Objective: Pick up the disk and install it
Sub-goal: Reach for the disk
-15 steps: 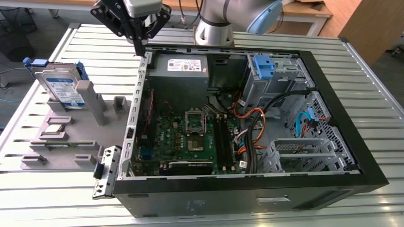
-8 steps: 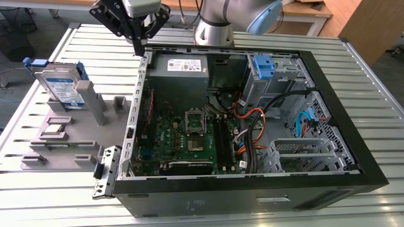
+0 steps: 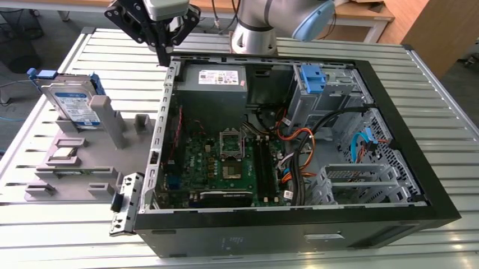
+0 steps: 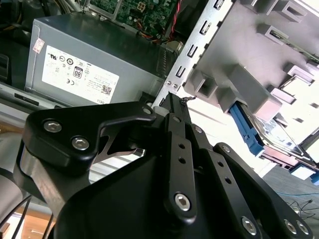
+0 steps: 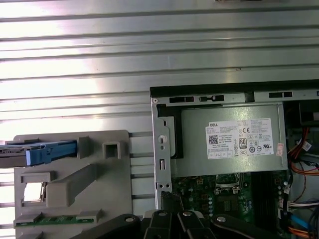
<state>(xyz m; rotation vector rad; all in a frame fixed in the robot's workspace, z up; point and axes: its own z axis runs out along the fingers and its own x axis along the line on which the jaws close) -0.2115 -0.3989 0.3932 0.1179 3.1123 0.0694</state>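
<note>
A black desktop computer case (image 3: 299, 227) lay on its side with its panel off on a ribbed silver metal worktop (image 3: 75, 238). Inside were a green motherboard (image 3: 224, 162), a grey boxy power supply with a white label (image 3: 213, 78) in the far corner, and a bare blue plastic bracket (image 3: 313, 77) towards the exterior view's right.

Beside the case, on the exterior view's left, sat a grey moulded plastic fixture (image 3: 82, 162). The disk (image 3: 73, 103), a flat silver hard drive with a blue-and-white label in a blue plastic caddy, stood on edge in a slot at the far end of that fixture, tilted slightly back. The first wrist view showed it edge-on (image 5: 40, 152), with the fixture (image 5: 109, 189) below it and the power supply (image 5: 234, 139) across the case wall. In the second wrist view the disk (image 4: 279, 137) appeared beyond the fixture's grey blocks (image 4: 249, 55).

The black gripper (image 3: 162, 56) hung with its fingers pointing down over the case's far corner on the exterior view's left, just beside the power supply (image 4: 84, 64). Its fingers were drawn narrow, tips together (image 4: 174, 102), with nothing held between them. It was well apart from the disk, which rested untouched in the fixture.
</note>
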